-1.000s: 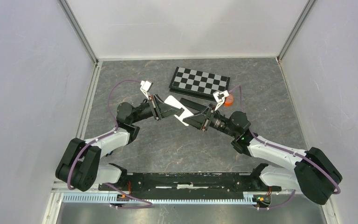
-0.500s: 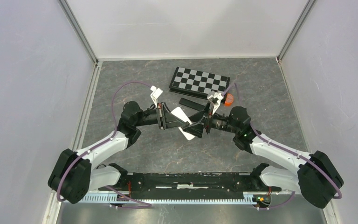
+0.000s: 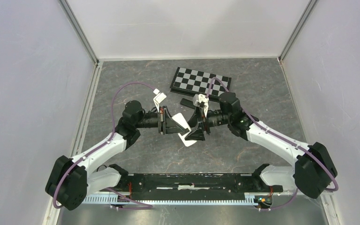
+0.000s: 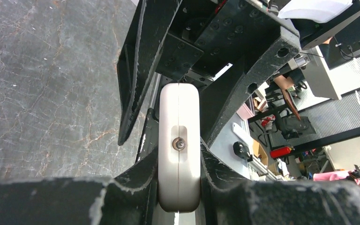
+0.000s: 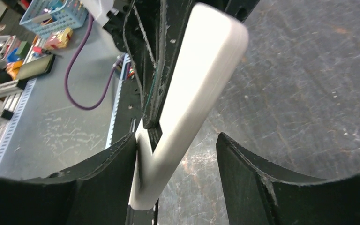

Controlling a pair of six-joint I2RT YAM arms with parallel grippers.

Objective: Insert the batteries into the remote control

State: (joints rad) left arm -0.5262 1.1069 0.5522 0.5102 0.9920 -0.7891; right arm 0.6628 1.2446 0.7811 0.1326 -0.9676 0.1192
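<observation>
Left gripper clamps remote — aloft; tilted

A: Centre's blocked: left gripper and right gripper meet nose to nose on the white remote.
B: Far side, checkerboard in the way. Bare table along both walls.

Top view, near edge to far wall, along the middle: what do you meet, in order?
Arm base rail → white remote → black remote → chessboard.
</observation>
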